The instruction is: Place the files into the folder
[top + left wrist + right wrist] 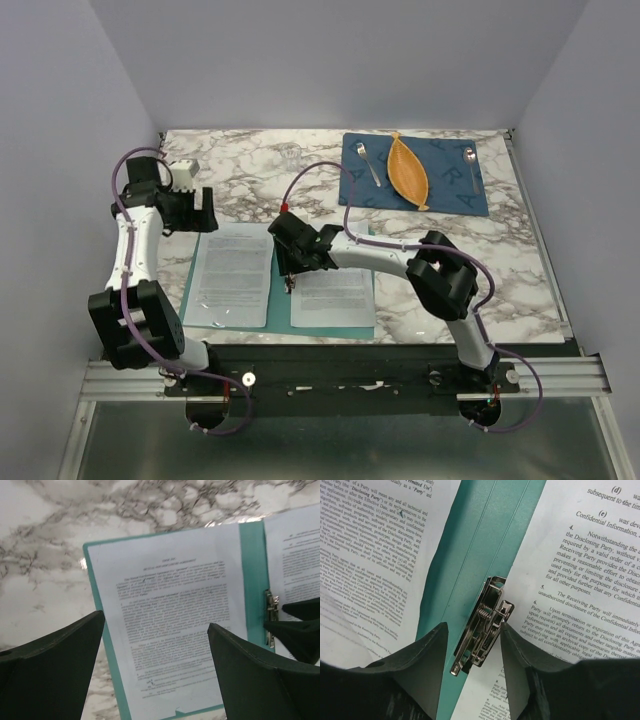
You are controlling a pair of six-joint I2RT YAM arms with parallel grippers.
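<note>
**Clip sits btwn right tool's fingers**

Folder (470,555) lies open on tabletop (240,165), its spine running away from the arm bases. Files (235,270) rest on both halves, one sheet per side. Metal clip (487,620) lies lengthwise along the spine. Right tool (472,625) has its fingers partly apart and straddling the clip, but whether they touch it can't be told. Right arm is clearly the nearer one. Left tool (156,620) hangs wide open and empty near the folder's far left corner.

The folder (475,555) is teal, files (232,275) white with tiny black print, table (250,165) white marble with grey veins, placemat (455,185) dark blue, dish (408,172) orange.
</note>
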